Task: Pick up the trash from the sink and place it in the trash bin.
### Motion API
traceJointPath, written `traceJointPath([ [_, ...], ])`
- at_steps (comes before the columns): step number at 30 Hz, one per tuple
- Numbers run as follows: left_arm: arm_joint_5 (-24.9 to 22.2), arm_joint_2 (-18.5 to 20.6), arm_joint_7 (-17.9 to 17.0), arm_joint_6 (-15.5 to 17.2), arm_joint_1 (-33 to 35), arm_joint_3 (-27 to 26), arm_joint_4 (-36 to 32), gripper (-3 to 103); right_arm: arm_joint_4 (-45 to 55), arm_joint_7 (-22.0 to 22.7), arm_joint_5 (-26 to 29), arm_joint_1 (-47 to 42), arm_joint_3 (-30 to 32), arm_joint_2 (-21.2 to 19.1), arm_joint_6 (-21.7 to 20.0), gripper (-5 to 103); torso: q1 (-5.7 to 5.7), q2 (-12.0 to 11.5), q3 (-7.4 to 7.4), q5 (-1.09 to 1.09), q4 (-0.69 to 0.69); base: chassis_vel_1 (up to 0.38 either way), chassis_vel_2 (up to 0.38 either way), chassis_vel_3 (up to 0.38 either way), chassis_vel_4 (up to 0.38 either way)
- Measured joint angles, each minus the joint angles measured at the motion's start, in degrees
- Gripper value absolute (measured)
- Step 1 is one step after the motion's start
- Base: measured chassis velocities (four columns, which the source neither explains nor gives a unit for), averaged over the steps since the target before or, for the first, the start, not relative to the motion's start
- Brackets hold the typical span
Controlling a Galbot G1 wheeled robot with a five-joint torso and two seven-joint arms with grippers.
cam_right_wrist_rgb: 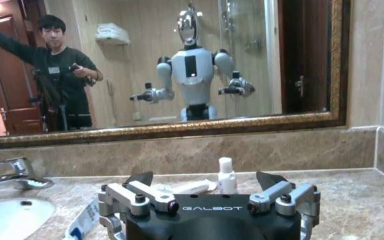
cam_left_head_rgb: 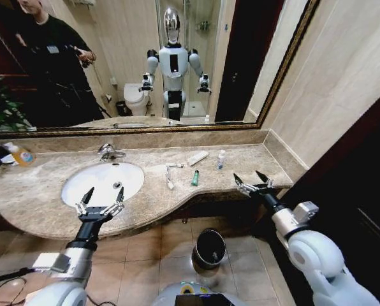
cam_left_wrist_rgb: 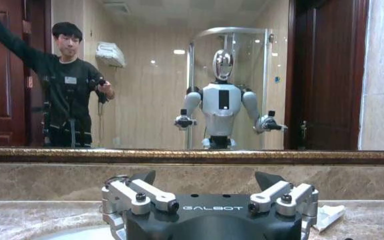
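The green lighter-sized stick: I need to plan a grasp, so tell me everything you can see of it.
The green lighter-sized stick is a small, slim, straight item, green along its body with a paler end toward the mirror. It lies flat on the beige marble countertop, right of the white basin, pointing roughly from front to back. Nothing touches it: the toothbrush lies to its left, the tiny clear bottle behind to its right. Both grippers hover away from it. Its material cannot be told.

I'm looking down from the head camera over the whole countertop point(cam_left_head_rgb: 241, 167), sink point(cam_left_head_rgb: 102, 182) and the floor below. My two wrist cameras are sitting low and close above the countertop's front edge, facing the mirror point(cam_left_wrist_rgb: 178, 75). All three are sharing the mirror and the countertop's back edge.
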Motion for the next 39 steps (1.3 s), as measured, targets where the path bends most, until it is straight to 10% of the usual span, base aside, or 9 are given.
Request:
traceJointPath([
  [13, 0.00, 0.00, 0.00, 0.00, 0.00, 0.00, 0.01, 100, -8.33, -1.98, -0.83, 8.52, -3.75, -3.67, 1.99, 100, 0.00, 0.00, 0.00, 0.01, 0.00, 0.000, 0.000, 0.000, 0.000],
  [39, 0.00, 0.00, 0.00, 0.00, 0.00, 0.00, 0.00, 100, -29.24, -4.51, -9.02, 26.45, -20.68, 1.95, 9.37, 100, 0.00, 0.00, 0.00, 0.00, 0.00, 0.000, 0.000, 0.000, 0.000],
])
